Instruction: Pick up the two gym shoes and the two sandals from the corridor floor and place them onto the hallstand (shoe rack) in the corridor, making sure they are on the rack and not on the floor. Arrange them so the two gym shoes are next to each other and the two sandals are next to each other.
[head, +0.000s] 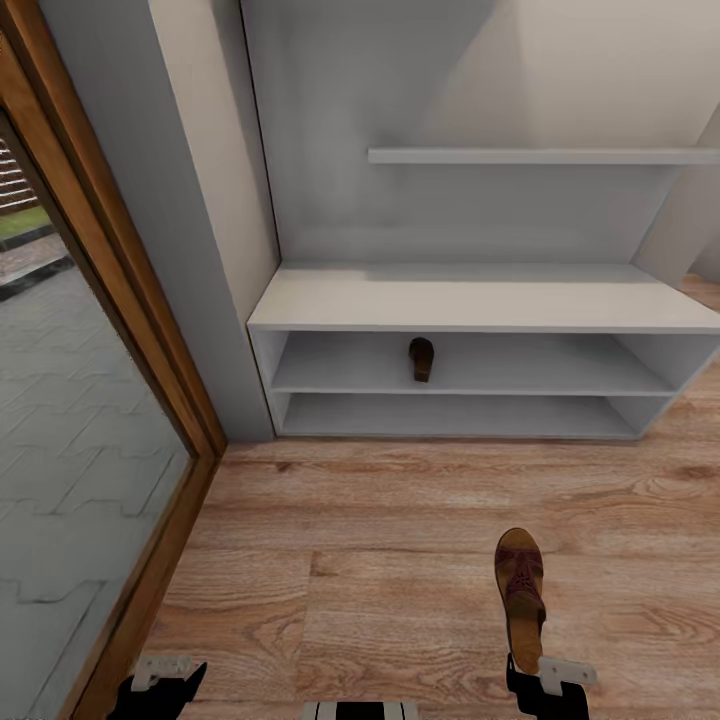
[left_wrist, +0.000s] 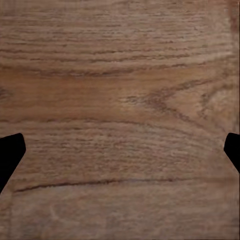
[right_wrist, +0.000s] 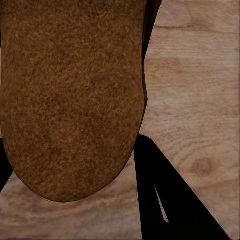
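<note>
One dark brown sandal (head: 421, 358) stands on the upper open shelf of the white hallstand (head: 480, 300), heel pointing out. The second sandal (head: 520, 590) hangs just over the wood-plank corridor floor (head: 350, 520), its heel end in my right gripper (head: 538, 678), which is shut on it. In the right wrist view its tan footbed (right_wrist: 70, 100) looms close, with a black finger (right_wrist: 160, 200) beside it. My left gripper (head: 160, 685) is open over bare floor (left_wrist: 120, 100), holding nothing. The gym shoes are out of view.
A wood-framed glass door (head: 150, 330) runs along the left, with a grey wall post (head: 215, 300) between it and the rack. A floating shelf (head: 540, 156) hangs above the bench top. Open floor lies between me and the rack.
</note>
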